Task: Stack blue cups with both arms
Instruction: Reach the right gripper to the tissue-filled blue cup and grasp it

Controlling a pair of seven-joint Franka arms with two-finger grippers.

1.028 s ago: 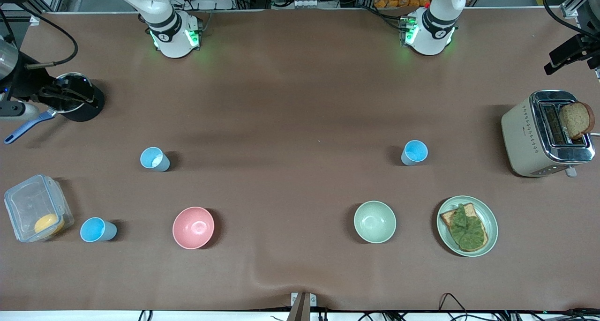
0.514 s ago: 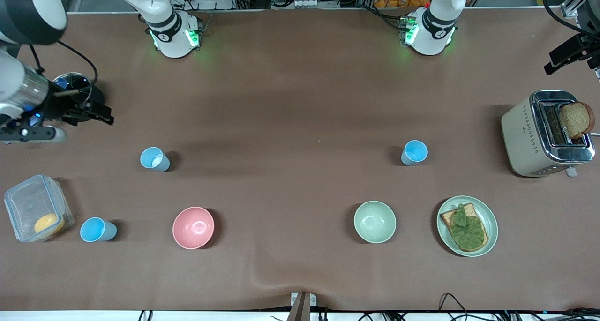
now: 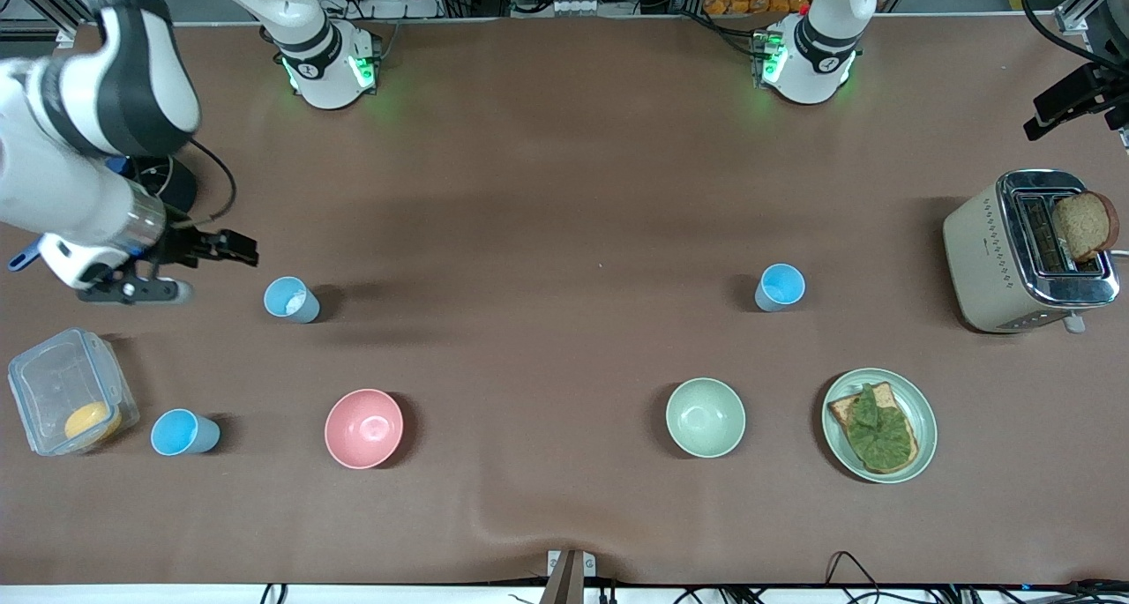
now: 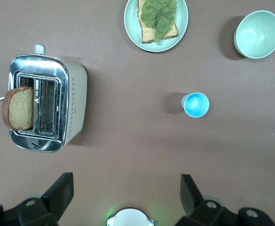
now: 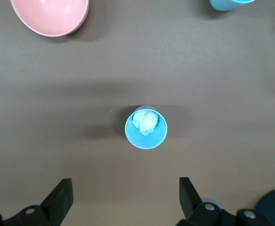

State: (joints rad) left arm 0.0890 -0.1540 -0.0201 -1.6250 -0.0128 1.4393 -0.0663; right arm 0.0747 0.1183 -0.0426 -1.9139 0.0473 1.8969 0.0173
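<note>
I see the right arm bent low, its right tool (image 3: 242, 249) spread open, empty, at ten o'clock of the blue cup holding a white wad (image 3: 290, 300). The left tool (image 4: 125, 197) gapes wide, high over the bench (image 3: 564, 190), fingertips in view. A second blue cup (image 3: 780, 287) stands toward the left arm's end; a third blue cup (image 3: 183, 433) is beside the clear box (image 3: 71, 401).

— What do we see on the brown tabletop (image 3: 564, 190)?
— A toaster (image 3: 1028, 251) holding bread (image 3: 1083, 225) at three o'clock, a plate (image 3: 923, 414) of leaf-topped toast (image 3: 875, 428), a green bowl (image 3: 705, 417), a pink bowl (image 3: 363, 428).
— At nine o'clock, we see a clear container (image 3: 66, 392).
</note>
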